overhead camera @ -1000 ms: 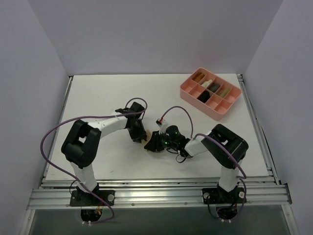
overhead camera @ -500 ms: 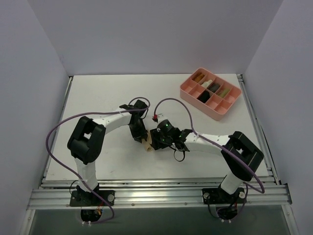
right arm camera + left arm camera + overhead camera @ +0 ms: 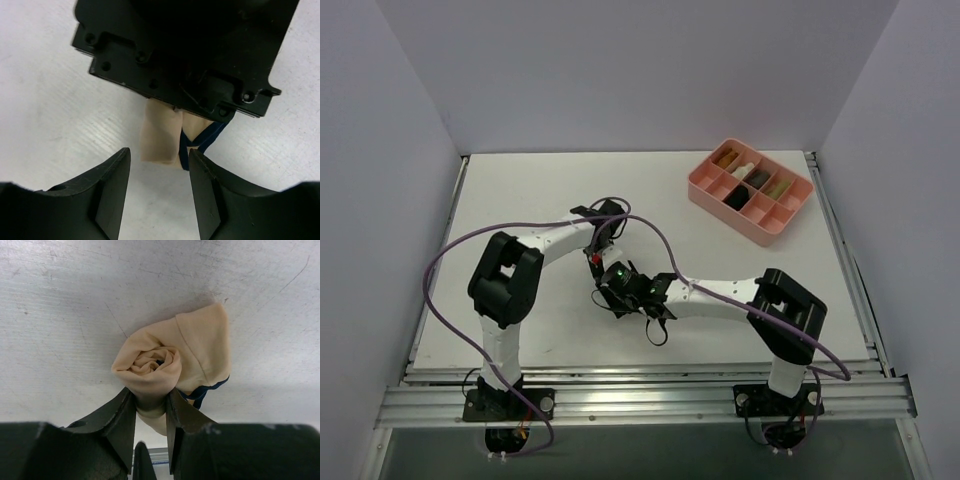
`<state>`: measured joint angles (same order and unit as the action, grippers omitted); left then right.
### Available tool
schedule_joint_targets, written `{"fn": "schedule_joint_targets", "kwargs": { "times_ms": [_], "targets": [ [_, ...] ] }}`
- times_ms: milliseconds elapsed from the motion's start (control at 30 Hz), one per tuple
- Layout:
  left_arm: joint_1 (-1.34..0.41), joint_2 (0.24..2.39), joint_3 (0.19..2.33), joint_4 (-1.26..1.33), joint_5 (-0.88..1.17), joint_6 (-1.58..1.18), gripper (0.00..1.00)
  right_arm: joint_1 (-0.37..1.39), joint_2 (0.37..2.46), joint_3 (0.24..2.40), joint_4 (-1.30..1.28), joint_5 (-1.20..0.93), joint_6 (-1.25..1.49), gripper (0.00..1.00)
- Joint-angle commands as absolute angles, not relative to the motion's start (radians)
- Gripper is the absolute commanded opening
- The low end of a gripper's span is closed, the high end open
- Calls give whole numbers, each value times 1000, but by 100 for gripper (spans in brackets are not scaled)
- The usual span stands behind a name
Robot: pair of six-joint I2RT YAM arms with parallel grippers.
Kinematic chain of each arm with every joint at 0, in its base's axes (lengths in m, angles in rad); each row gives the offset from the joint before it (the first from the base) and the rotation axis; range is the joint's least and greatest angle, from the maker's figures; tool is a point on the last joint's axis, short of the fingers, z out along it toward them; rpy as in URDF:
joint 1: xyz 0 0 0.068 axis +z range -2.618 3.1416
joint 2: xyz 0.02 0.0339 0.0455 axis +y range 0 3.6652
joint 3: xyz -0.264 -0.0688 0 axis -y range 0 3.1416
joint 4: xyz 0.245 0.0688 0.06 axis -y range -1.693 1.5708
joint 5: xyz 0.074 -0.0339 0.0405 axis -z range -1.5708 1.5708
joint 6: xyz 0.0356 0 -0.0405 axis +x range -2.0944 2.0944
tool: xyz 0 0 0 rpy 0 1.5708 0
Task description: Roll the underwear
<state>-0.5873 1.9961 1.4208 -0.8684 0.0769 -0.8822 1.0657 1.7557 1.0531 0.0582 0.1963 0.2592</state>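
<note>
My left fingers point(image 3: 120, 415) pinch the underwear point(image 3: 170, 365), a soft, light roll on the worktop point(image 3: 75, 300). My right fingers point(image 3: 112, 185) gape open just beside it. I judge it unrolls easily, so I'd grip across the whole coil.

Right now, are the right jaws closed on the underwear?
No, the right jaws stand apart in the right wrist view, with the tan underwear ahead of them.
</note>
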Motion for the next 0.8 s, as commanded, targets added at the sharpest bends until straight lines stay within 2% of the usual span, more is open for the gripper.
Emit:
{"fn": "schedule_joint_targets", "kwargs": {
  "times_ms": [0, 233, 500, 600, 633, 700, 767],
  "targets": [
    [-604, 2060, 1413, -913, 81, -874, 31, 1083, 1808, 1100, 14, 297, 204, 46],
    [-604, 2063, 1419, -942, 90, -874, 31, 1121, 1876, 1118, 47, 387, 181, 44],
    [-604, 2046, 1408, -942, 117, -891, 31, 1137, 1905, 1085, 100, 433, 238, 36],
    [-604, 2040, 1397, -937, 123, -891, 31, 1121, 1902, 1048, 109, 434, 290, 19],
    [-604, 2039, 1393, -936, 132, -894, 31, 1115, 1892, 1036, 120, 427, 301, 9],
    [-601, 2025, 1381, -925, 141, -894, 34, 1100, 1876, 1008, 135, 365, 320, 1],
    [-595, 2008, 1367, -910, 149, -899, 37, 1065, 1844, 948, 161, 275, 363, 0]
  ]
}}
